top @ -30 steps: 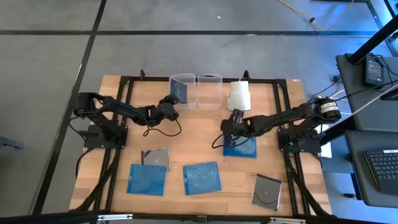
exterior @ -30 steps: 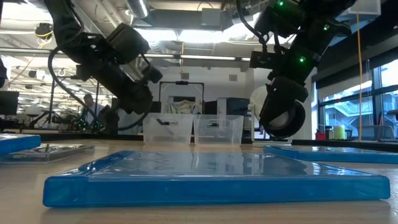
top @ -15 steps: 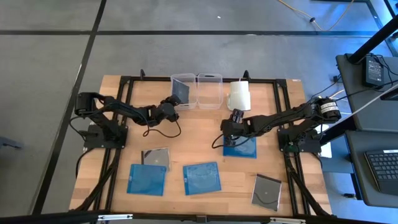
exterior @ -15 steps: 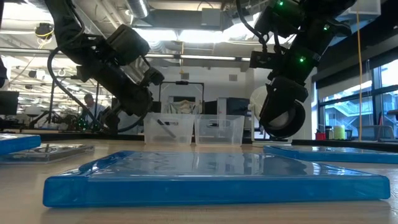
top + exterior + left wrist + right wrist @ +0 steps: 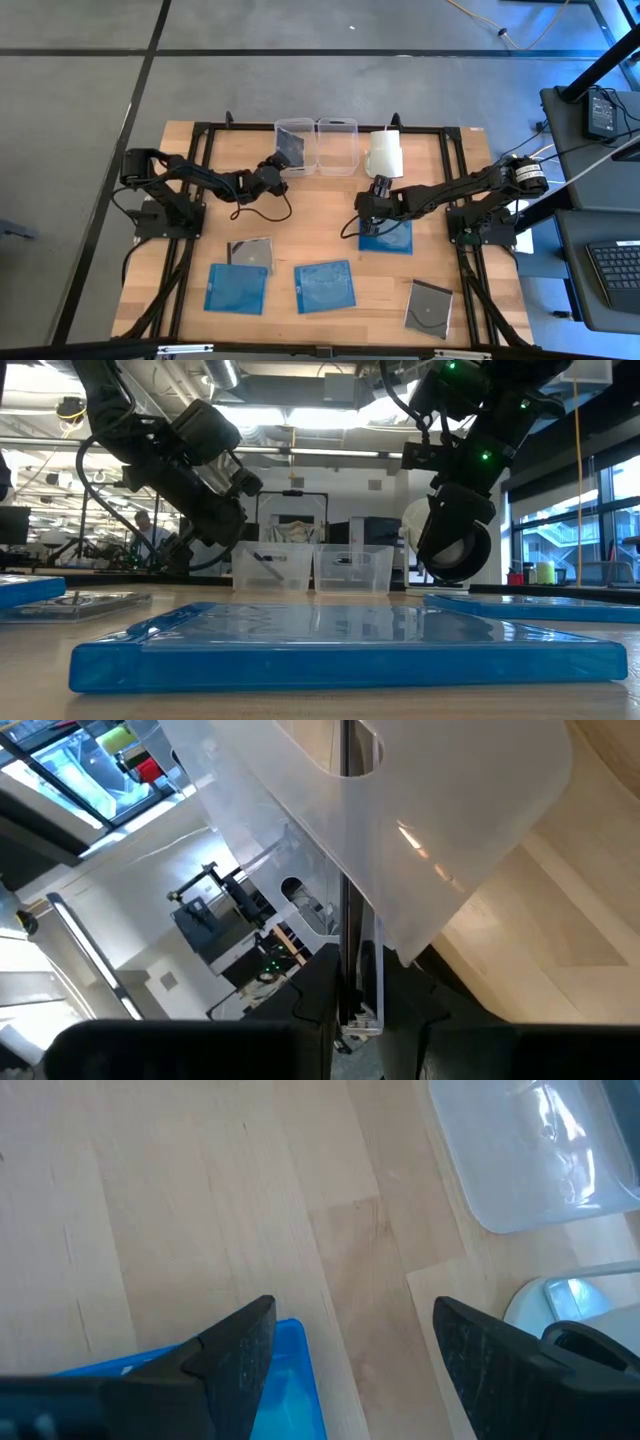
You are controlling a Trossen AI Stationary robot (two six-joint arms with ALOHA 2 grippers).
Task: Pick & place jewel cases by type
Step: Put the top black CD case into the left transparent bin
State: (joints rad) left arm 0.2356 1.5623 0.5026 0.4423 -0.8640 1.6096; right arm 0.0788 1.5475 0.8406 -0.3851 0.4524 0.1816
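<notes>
Blue translucent jewel cases lie nearest the front edge of the wooden table (image 5: pixel 320 215): one at front left (image 5: pixel 236 289), one at front centre (image 5: pixel 325 286). A dark case with a disc (image 5: pixel 429 308) sits at front right, another (image 5: pixel 250 253) just behind the left blue one. Further back, the right gripper (image 5: pixel 371 222) hangs directly over a third blue case (image 5: pixel 392 236), its fingers (image 5: pixel 232 1348) spread wide and holding nothing. Beyond it stands a white roll (image 5: pixel 384 154). At the far edge are two clear bins side by side — the left gripper (image 5: pixel 281 160) is at the left bin (image 5: pixel 295 146), jaws pinched narrow on a dark case (image 5: pixel 345 870) held on edge, tilted inside the bin. The right bin (image 5: pixel 338 146) stands beside it.
</notes>
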